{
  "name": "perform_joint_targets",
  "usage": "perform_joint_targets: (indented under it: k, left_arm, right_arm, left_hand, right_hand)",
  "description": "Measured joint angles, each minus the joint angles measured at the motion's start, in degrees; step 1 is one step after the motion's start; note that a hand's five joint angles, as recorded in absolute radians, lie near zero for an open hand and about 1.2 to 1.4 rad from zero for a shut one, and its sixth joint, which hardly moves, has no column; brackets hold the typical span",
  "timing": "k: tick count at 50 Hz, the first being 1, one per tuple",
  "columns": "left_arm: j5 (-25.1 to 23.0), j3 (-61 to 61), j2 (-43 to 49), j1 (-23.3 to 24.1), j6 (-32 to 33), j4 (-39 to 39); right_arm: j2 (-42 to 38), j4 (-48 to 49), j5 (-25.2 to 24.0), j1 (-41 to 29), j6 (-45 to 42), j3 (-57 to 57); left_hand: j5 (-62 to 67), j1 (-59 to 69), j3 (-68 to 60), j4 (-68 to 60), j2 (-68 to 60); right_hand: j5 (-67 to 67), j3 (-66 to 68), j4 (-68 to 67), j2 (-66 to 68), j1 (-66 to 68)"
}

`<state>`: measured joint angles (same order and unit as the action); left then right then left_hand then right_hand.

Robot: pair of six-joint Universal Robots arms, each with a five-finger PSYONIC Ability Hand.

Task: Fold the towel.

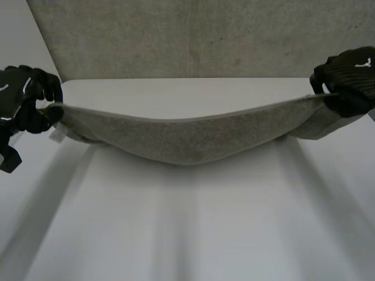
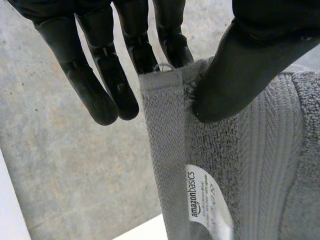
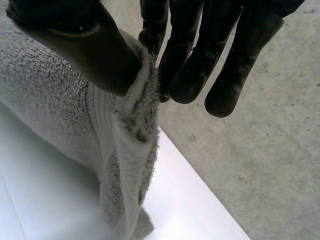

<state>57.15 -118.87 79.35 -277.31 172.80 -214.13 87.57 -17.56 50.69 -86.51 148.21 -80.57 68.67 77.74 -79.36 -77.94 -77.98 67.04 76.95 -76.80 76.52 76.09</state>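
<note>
The left hand (image 1: 26, 98) is pinching the grey towel's (image 1: 181, 139) left end between thumb and fingers, and the right hand (image 1: 351, 75) is pinching its right end likewise, so it is hanging stretched, sagging mid-span, above the white table (image 1: 187, 234).

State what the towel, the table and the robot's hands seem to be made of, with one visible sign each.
Towel: grey terry cloth, probably cotton; looped fuzzy pile, a flat ribbed band, a sewn white label.
Table: smooth white surface, perhaps laminate or painted board; faint sheen, no grain.
Left hand and right hand: black and smooth, likely plastic or rubber; dull shine.
</note>
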Motion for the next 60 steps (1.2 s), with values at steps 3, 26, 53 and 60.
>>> perform_joint_targets:
  k: [3, 26, 53, 60]
  left_arm:
    - [-0.12, 1.37, 2.07, -0.01, -0.95, -0.39]
    - [15.71, 45.80, 52.59, 12.01, 21.29, 11.87]
    - [21.09, 61.34, 60.87, 15.99, 21.52, 23.28]
    - [20.96, 56.26, 52.21, 16.21, 19.73, 28.52]
  right_arm:
    - [-3.14, -2.25, 0.23, -0.06, -0.51, 3.00]
    - [-46.72, -6.79, 19.80, -14.13, -11.11, 41.89]
    - [-62.63, -2.79, 29.29, -16.45, -4.75, 68.10]
    - [-53.47, -5.60, 29.34, -17.91, 0.89, 64.25]
  left_hand:
    - [0.00, 0.00, 0.00, 0.00, 0.00]
    - [0.00, 0.00, -0.03, 0.00, 0.00]
    - [-64.61, -63.16, 65.65, 63.75, 63.66]
    - [-64.61, -63.16, 65.77, 63.75, 63.68]
  right_hand:
    - [0.01, 0.00, 0.00, 0.00, 0.00]
    - [0.00, 0.01, 0.00, 0.00, 0.00]
    - [-63.69, -63.16, 62.55, -62.72, -62.65]
    - [-63.69, -63.16, 62.55, -62.72, -62.86]
